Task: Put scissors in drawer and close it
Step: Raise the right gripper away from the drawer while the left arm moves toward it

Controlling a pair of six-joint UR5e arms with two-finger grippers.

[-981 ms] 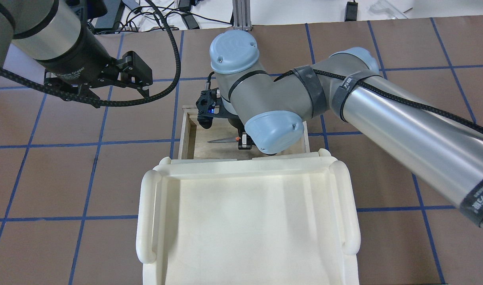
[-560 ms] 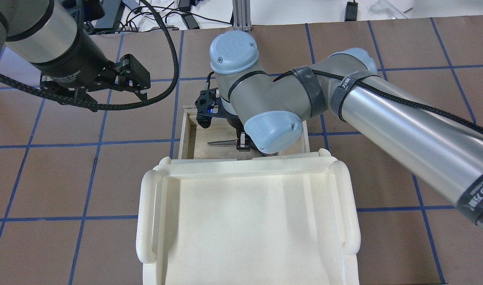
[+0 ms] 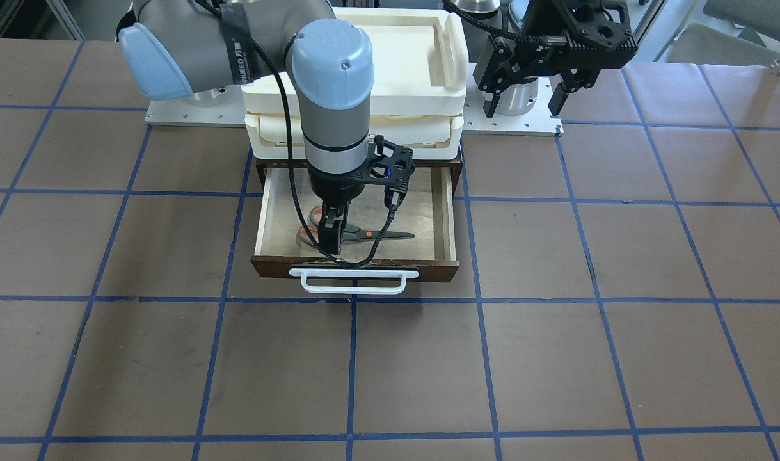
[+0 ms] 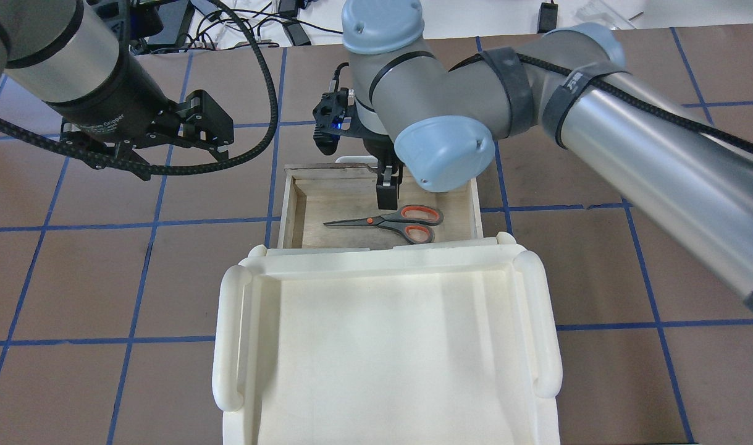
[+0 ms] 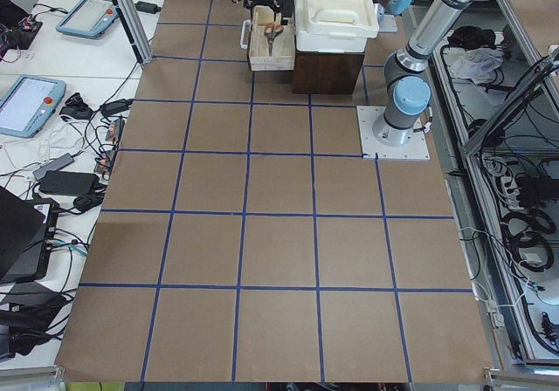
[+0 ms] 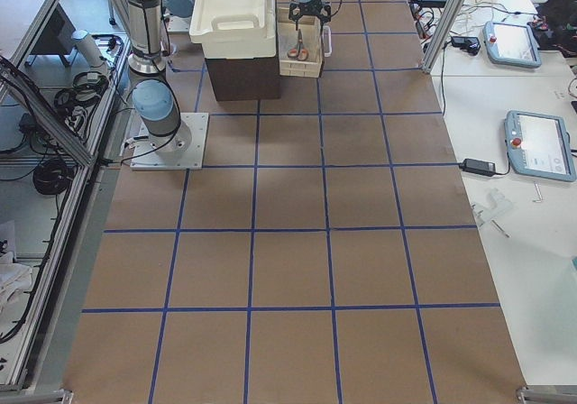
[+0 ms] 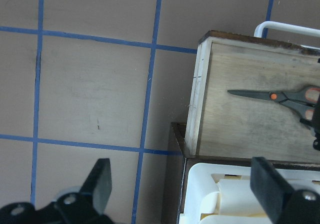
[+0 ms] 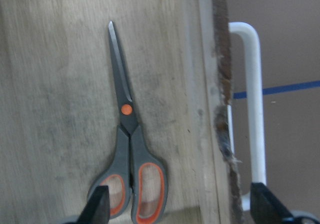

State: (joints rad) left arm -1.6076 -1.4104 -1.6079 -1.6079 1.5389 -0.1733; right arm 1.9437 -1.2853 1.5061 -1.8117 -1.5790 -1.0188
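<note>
The scissors [image 4: 388, 221] lie flat on the floor of the open drawer [image 4: 288, 204], blades toward the view's left. They also show in the front view [image 3: 368, 235], the right wrist view [image 8: 130, 134] and the left wrist view [image 7: 280, 96]. My right gripper [image 4: 385, 182] hangs open and empty just above them, near the drawer's dark front [image 3: 428, 269] with its white handle [image 3: 354, 282]. In the right wrist view [image 8: 182, 209] its fingertips stand wide apart. My left gripper [image 4: 185, 162] is open and empty, above the table to the left of the drawer.
Stacked cream plastic trays [image 4: 234, 334] sit on top of the cabinet behind the drawer, also in the front view [image 3: 453, 51]. The right arm's elbow and forearm [image 4: 629, 142] span the table's right half. Brown table with blue grid tape lies all around.
My right gripper has risen and shifted toward the drawer's front, off the scissors, which now lie uncovered on the drawer floor. My left gripper has hardly moved.
</note>
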